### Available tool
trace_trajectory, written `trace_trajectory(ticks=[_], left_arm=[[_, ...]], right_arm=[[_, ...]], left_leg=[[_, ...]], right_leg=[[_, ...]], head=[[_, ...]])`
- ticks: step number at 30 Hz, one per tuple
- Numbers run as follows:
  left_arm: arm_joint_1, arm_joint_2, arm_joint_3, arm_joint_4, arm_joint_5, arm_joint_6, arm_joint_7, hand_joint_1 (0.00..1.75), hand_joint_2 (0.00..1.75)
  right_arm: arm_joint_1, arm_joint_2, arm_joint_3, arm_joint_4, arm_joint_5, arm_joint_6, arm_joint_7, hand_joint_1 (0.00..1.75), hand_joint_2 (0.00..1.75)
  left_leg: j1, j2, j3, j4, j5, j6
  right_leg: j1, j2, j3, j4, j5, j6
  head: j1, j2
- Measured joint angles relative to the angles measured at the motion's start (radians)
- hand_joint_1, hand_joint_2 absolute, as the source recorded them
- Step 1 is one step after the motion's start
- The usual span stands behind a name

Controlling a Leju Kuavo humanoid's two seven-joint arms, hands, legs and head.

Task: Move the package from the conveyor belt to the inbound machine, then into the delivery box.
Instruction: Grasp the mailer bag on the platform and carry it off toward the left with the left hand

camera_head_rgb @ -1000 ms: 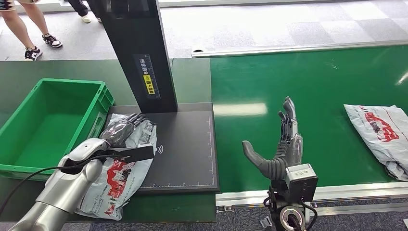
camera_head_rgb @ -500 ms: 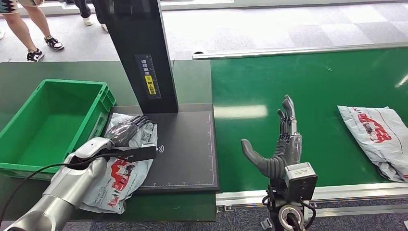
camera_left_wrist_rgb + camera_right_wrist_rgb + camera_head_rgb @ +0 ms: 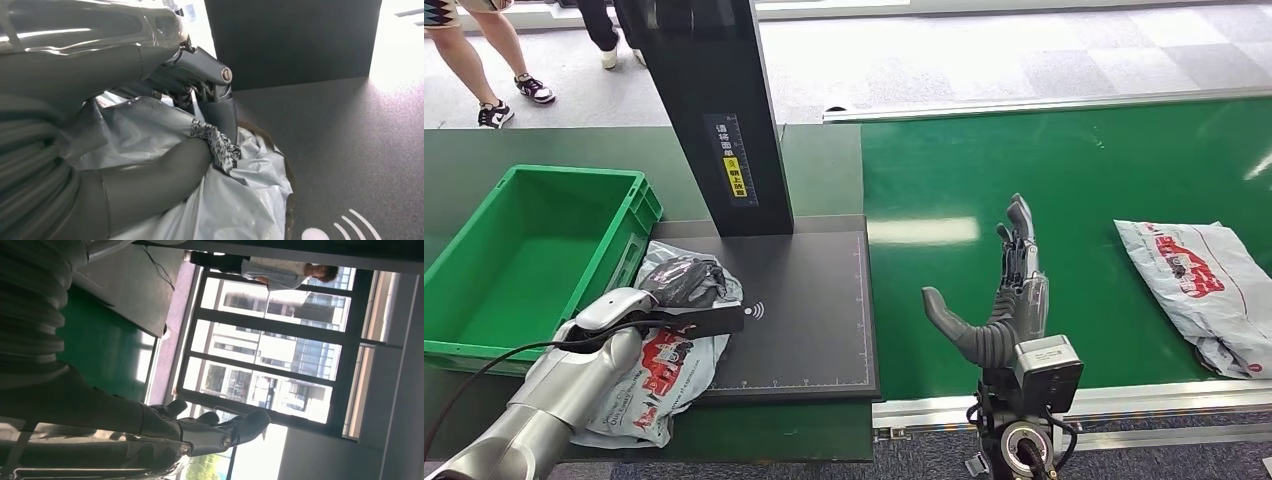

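Second package [image 3: 1202, 290] — far end past frame edge

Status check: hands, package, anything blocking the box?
Left hand gripping the package at the scanner pad's left edge. Right hand open, empty, over the belt. Green box beside the pad, path clear. Second package on belt.

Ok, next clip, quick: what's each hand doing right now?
Left hand: closed on the grey package at the scanner pad's edge.
Right hand: open, holding nothing, raised over the conveyor belt.
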Motion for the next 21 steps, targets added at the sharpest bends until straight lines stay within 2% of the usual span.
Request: trace_trajectory(ticks=[8,12,16,18,21], left_arm=[[0.000,0.004,-0.009,0.003,0.018,0.005,-0.008,1.75,1.75],[0.018,0.011,-0.020,-0.017,0.095,0.054,-0.070,1.75,1.75],[0.084,0.015,-0.023,-0.168,0.250,0.174,-0.177,1.75,1.75],[0.109,0.014,-0.024,-0.264,0.288,0.214,-0.193,1.75,1.75],[0.131,0.014,-0.024,-0.365,0.299,0.228,-0.194,1.75,1.75]], right_arm=[[-0.001,0.000,0.005,0.001,-0.003,-0.002,0.000,0.00,1.75],[-0.002,-0.003,0.006,0.002,-0.011,-0.006,0.000,0.00,1.75],[-0.002,-0.005,0.005,0.002,-0.018,-0.006,-0.001,0.00,1.75],[-0.002,-0.005,0.005,0.002,-0.018,-0.006,-0.002,0.00,1.75],[-0.002,-0.005,0.004,0.002,-0.018,-0.006,-0.002,0.00,1.75]], left_leg=[[0.000,0.000,-0.001,0.000,0.000,0.000],[0.000,0.000,-0.002,0.000,0.000,0.000],[0.000,0.000,-0.006,0.000,0.000,0.000],[0.000,0.000,-0.007,0.000,0.000,0.000],[0.000,0.000,-0.008,0.000,0.000,0.000]], right_leg=[[0.000,0.000,-0.001,0.000,0.000,0.000],[0.000,0.000,-0.002,0.000,0.000,0.000],[0.000,0.000,-0.006,0.000,0.000,0.000],[0.000,0.000,-0.007,0.000,0.000,0.000],[0.000,0.000,-0.009,0.000,0.000,0.000]], head=[[0.000,0.000],[0.000,0.000],[0.000,0.000],[0.000,0.000],[0.000,0.000]])
